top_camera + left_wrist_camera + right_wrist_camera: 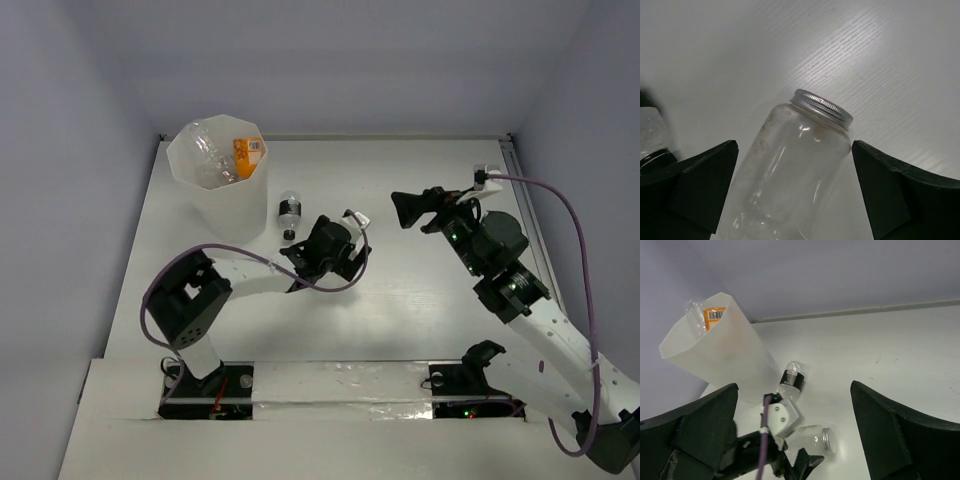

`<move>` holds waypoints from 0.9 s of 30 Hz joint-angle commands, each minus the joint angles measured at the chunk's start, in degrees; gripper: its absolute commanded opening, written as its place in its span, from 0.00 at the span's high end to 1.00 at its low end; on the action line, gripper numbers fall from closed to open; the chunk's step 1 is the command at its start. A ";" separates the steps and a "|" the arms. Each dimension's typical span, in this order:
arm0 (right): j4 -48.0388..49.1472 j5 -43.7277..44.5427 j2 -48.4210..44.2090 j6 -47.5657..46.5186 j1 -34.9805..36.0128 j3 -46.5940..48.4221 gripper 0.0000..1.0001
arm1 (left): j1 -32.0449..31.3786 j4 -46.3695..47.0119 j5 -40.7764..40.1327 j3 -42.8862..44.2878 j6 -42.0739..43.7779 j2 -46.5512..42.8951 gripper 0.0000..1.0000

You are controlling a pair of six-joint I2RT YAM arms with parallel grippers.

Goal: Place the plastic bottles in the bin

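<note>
The bin (215, 170) stands at the far left of the table and holds several plastic bottles, one with an orange label (248, 152). Outside it, a clear bottle with a black label (289, 213) lies on its side just right of the bin. A clear bottle with a silver cap (795, 170) lies between the fingers of my left gripper (795, 200), which is open, with a gap on each side. In the top view that gripper (325, 258) covers it. My right gripper (412, 210) hangs open and holds nothing, well to the right.
Walls close the table at the back and on both sides. In the right wrist view the bin (715, 355), the black-labelled bottle (791, 380) and the silver-capped bottle (817, 437) lie close together beside the left arm's purple cable (764, 440).
</note>
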 commanded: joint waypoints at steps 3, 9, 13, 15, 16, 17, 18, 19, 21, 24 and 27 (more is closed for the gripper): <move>-2.18 2.21 -4.15 0.40 -0.32 0.15 0.00 | -0.18 1.99 0.08 1.60 1.01 5.35 0.03; -1.58 3.44 -3.02 0.14 -0.32 -0.46 0.00 | -0.18 5.76 1.38 -0.68 -0.66 2.38 0.28; 0.01 1.61 3.02 -0.21 -0.85 0.23 0.03 | -1.84 7.09 2.44 -3.40 -4.00 -6.47 0.38; 1.67 0.37 6.20 -0.13 -0.85 0.68 0.08 | -2.46 8.23 2.62 -6.38 -5.85 -10.44 0.42; 2.38 -1.20 7.78 0.22 -0.85 0.94 0.15 | -2.46 8.58 2.70 -7.44 -6.55 -14.72 0.47; 3.25 -2.08 11.19 0.31 -0.85 1.55 0.21 | -2.46 9.02 2.71 -8.58 -7.25 -16.94 0.50; 5.00 -3.22 13.05 0.49 -0.85 2.08 0.28 | -2.98 9.11 2.27 -10.77 -8.91 -19.40 0.57; 5.72 -4.11 15.16 0.84 -0.85 2.78 0.35 | -2.99 9.11 2.01 -11.75 -9.80 -24.30 0.59; 7.12 -7.79 21.90 0.93 -0.85 6.11 0.35 | -2.99 8.41 0.78 -14.47 -12.17 -29.59 0.59; 7.66 -12.89 29.56 1.19 -0.85 12.51 0.33 | -2.99 5.08 -1.42 -16.06 -14.46 -40.49 0.58; 6.61 -17.64 40.90 2.16 -0.85 18.76 0.28 | -2.99 1.73 -3.44 -15.45 -16.75 -51.21 0.57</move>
